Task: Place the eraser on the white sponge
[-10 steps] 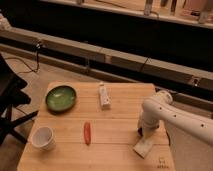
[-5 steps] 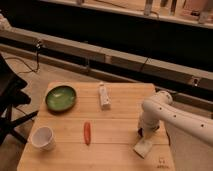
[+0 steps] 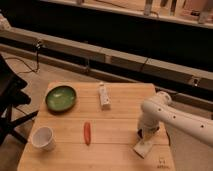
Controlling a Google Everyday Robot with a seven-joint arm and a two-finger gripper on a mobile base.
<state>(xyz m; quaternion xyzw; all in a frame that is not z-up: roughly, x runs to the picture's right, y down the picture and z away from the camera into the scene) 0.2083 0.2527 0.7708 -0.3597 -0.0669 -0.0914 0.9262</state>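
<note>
The white sponge point(image 3: 143, 148) lies on the wooden table point(image 3: 115, 125) near its front right corner, turned at a slant. My gripper point(image 3: 145, 134) hangs from the white arm point(image 3: 170, 116) that reaches in from the right. It points down directly over the far end of the sponge, at or just above it. The black eraser does not show on its own. A dark patch under the gripper may be the eraser or only shadow; I cannot tell which.
A green plate point(image 3: 61, 98) sits at the back left. A white capped tube point(image 3: 103, 95) lies at the back middle. A thin orange-red stick point(image 3: 87, 133) lies in the front middle, and a white cup point(image 3: 43, 138) stands at the front left. A dark chair point(image 3: 10, 100) stands left of the table.
</note>
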